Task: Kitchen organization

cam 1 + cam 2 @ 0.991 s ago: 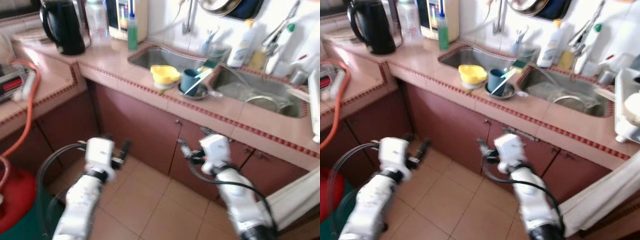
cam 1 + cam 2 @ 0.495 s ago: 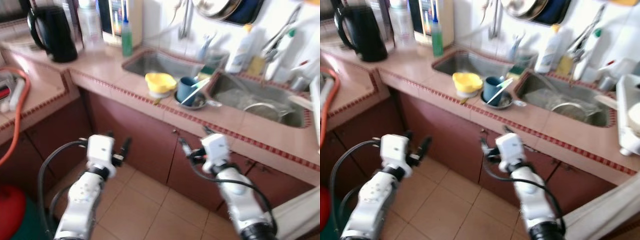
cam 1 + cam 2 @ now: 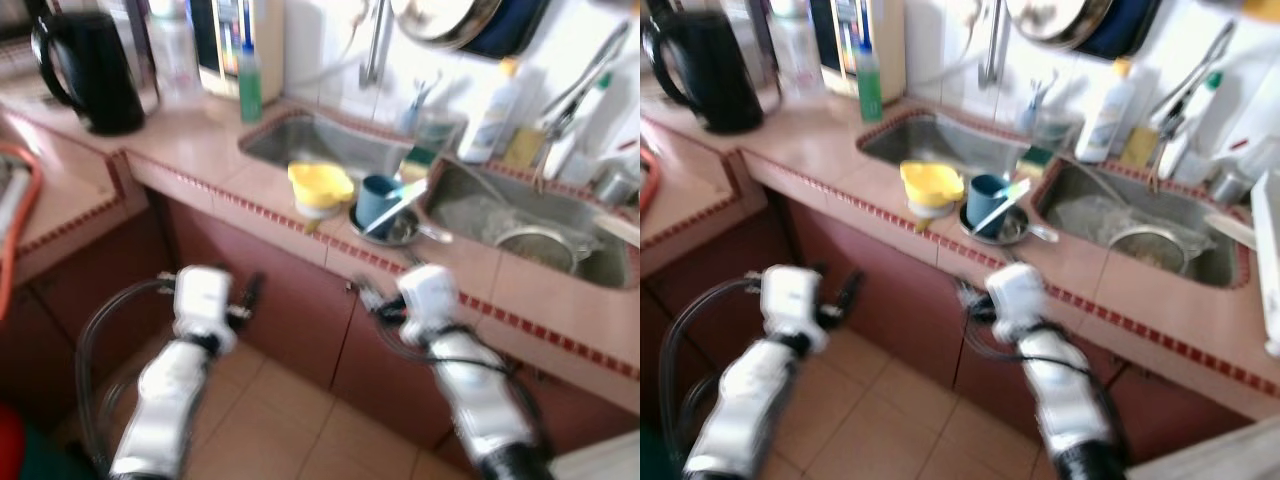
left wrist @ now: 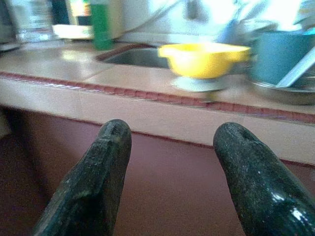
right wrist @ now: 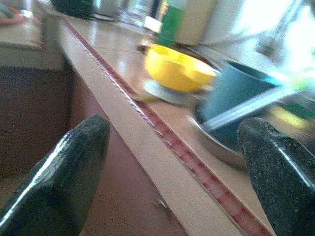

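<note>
A tiled kitchen table (image 3: 215, 150) runs across the scene at an angle, with dark red cupboard doors (image 3: 290, 300) below it and a tiled floor underneath. Going from left to right: a black kettle (image 3: 85, 70) stands at the far left corner, then a clear bottle (image 3: 172, 55) and a green bottle (image 3: 249, 85) near the wall. A first sink (image 3: 320, 145) follows. On the strip in front of it sits a yellow bowl (image 3: 320, 188), upside down or on a small base; the blur makes it hard to tell. Just beside the bowl is a blue cup (image 3: 380, 200) standing in a small metal pan (image 3: 400, 228), with a pale utensil leaning in it. Further right is a second sink (image 3: 540, 225) holding a metal strainer.

Both arms are raised in front of the cupboards, a little above the height of the table top. The left hand (image 4: 167, 182) is open and empty, aimed at the bowl. The right hand (image 5: 172, 172) is also open and empty, aimed at the cup and pan.

The pictures are blurred, so the robot is likely moving. A hand lowered too soon could strike the table edge, and a careless reach could knock the bowl or tip the cup.
</note>
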`<state>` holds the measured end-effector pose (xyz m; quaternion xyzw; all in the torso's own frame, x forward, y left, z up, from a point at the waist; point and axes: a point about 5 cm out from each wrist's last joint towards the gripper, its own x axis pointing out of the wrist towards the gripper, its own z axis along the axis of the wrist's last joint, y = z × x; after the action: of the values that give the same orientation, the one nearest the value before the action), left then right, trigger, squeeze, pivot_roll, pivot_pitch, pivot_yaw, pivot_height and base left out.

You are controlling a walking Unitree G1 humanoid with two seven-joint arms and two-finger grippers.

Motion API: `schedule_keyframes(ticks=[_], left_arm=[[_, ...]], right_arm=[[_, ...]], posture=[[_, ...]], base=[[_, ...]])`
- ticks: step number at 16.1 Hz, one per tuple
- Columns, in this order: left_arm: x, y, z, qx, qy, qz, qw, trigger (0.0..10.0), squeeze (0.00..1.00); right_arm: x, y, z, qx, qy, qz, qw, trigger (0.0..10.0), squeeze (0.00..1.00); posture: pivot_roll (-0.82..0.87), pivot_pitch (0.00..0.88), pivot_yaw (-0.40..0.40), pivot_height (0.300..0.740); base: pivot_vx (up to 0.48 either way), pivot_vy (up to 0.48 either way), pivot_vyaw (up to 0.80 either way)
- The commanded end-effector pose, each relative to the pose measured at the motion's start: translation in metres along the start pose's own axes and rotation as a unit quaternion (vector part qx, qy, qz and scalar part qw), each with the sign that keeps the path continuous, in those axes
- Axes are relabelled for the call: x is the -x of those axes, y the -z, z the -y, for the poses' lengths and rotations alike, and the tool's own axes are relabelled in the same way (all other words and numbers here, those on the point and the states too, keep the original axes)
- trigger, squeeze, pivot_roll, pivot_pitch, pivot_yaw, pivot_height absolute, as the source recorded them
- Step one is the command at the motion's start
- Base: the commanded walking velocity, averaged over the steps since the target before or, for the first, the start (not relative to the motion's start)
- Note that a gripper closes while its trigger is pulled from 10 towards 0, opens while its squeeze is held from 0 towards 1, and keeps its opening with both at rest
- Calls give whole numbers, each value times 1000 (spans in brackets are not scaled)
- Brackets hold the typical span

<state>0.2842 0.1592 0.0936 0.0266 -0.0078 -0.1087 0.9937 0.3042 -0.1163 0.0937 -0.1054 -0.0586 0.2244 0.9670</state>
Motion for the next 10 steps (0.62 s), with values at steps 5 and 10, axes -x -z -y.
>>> schedule_keyframes(ticks=[5,10], left_arm=[[-3,-2,10,11,15,11,1000,10000,0],[-3,-11,18,-26,97,30,995,10000,0]], right_arm=[[5,2,13,12,10,-6,1000,10000,0],[10,8,6,-9,-17,-20,1000,10000,0]], posture=[[-63,0,-60,740],[-68,0,-57,740]], base=[[259,0,0],[0,0,0]])
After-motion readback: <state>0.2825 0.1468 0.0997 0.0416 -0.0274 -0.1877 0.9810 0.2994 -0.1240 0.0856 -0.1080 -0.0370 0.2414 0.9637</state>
